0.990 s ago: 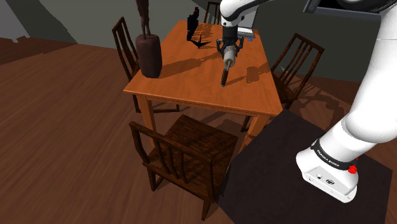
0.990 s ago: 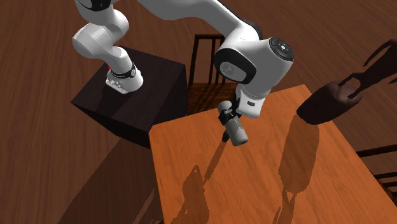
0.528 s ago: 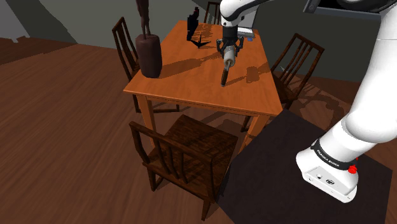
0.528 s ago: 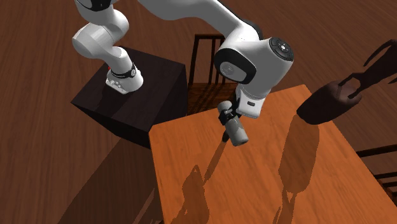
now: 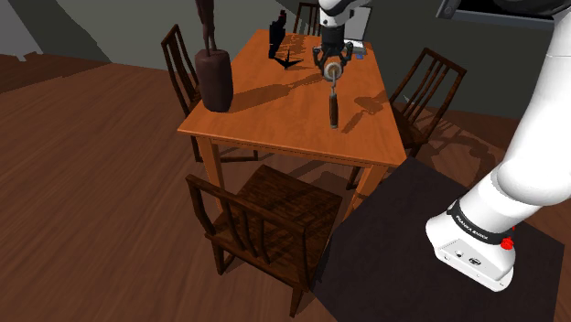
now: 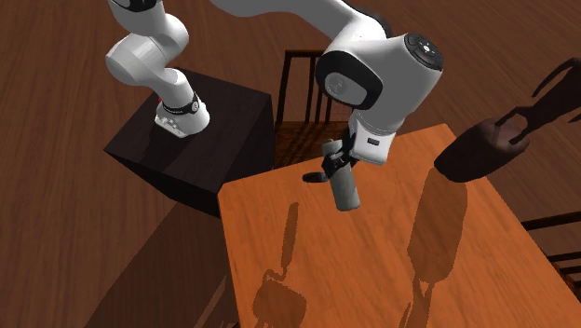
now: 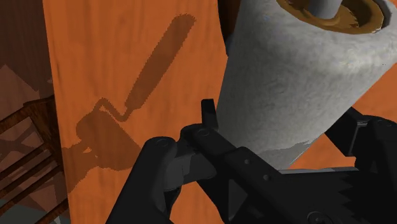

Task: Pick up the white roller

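Vase (image 5: 215,80): dark brown, upright near the table's left edge in the shoulder view, well apart from the arm's work.
Table (image 5: 265,114): orange-brown wood, marked in the wrist view with a paint-roller-shaped shadow set off from the tool itself, so the tool is judged to be off the surface.
Gripper (image 5: 330,68): above the table's far middle, pointing down, closed on the roller with the black fingers (image 7: 162,172) kept apart by it. Probably clamped at the sleeve's lower end beside the dark frame, though the exact contact is hard to make out.
Roller (image 7: 299,76): pale grey-white textured sleeve, close against the gripper in the wrist view. In the shoulder view, hanging below the gripper with a dark handle pointing down toward the tabletop and not touching it.
Chair (image 5: 423,87): dark wood, tucked at the table's right side in the shoulder view, clear of the tool.
Stand (image 5: 403,247): dark box at the lower right, bearing the arm's white base.
Step in hand: the lift, with the grasp made and the tool carried above the table.
Next move: a steady rise with firm closure, minding the swing of the hanging handle and any slip on the soft sleeve.
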Available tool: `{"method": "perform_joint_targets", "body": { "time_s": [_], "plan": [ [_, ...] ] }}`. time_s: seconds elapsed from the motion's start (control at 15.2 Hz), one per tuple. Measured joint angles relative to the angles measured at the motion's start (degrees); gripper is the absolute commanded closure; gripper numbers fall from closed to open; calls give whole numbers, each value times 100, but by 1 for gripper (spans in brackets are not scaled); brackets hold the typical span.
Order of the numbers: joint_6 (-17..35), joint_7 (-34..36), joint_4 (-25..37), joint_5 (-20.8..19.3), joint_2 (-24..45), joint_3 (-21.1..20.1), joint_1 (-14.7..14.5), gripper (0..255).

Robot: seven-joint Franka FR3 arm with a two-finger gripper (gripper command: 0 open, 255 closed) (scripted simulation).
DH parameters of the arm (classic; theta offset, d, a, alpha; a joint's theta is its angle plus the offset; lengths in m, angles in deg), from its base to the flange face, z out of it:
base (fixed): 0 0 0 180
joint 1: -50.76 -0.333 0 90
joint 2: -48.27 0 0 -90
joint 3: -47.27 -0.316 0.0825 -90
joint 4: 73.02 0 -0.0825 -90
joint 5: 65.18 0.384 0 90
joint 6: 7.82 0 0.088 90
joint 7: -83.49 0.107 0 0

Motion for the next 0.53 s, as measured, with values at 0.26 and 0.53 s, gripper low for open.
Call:
{"method": "perform_joint_targets", "body": {
  "time_s": [0.26, 0.53],
  "plan": [
    [-270, -40, 201, 12, -72, -2, -1, 255],
    [-514, -75, 404, 22, -116, -2, -1, 255]
  ]
}}
